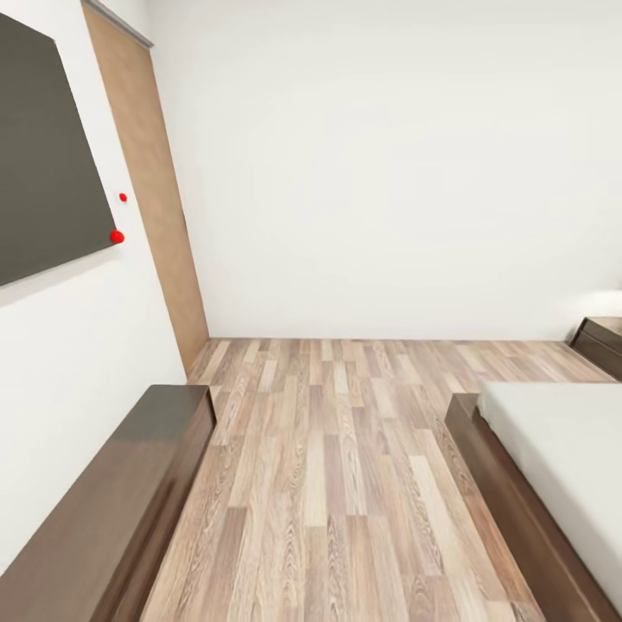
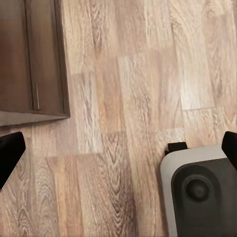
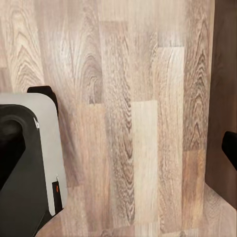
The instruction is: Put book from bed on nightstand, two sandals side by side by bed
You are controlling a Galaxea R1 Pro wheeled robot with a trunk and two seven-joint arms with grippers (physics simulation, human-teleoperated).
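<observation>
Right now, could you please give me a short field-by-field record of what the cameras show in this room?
setting: room with white walls and wood-plank floor
bed: at the right, pale mattress on a dark wooden frame
nightstand: dark, against the far wall beyond the bed
long low cabinet: dark, along the left wall
dark wall panel: above that cabinet
robot base: grey and black, on the floor
grippers: fingertips at the wrist views' edges, nothing between them

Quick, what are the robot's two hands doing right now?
Left end effector: open, holding nothing.
Right end effector: open, holding nothing.
</observation>
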